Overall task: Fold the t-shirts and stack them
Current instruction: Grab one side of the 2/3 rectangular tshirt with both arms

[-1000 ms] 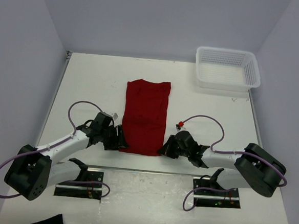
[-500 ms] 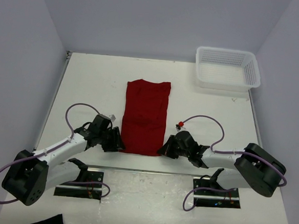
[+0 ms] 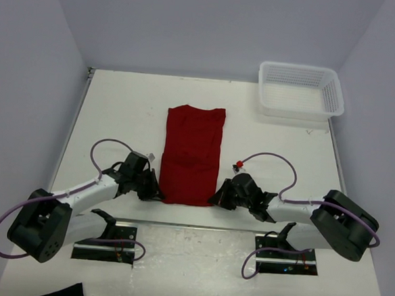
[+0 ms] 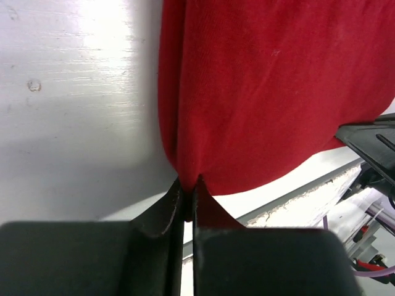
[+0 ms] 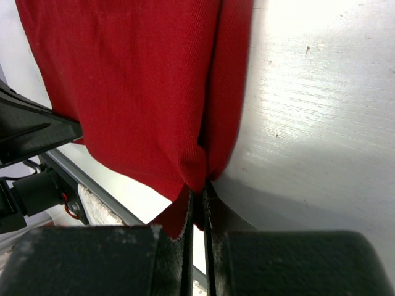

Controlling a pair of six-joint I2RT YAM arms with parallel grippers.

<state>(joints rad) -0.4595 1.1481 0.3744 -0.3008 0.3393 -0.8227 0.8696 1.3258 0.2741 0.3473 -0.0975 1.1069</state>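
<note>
Corners of the t-shirt at the table's near edge are clamped by left gripper and right gripper; lift both evenly.

t-shirt on table, basket at far right

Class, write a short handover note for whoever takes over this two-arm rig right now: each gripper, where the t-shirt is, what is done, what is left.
Grippers: the left gripper is shut, pinching the near left corner of the t-shirt. The right gripper is shut, pinching its near right corner.
Things: the t-shirt lies flat in the middle of the table as a long narrow strip. The white basket stands at the far right, apart from it, and looks empty.
Done: sides folded in lengthwise.
Left: probably carry the near edge over to the far edge, then stack.
</note>
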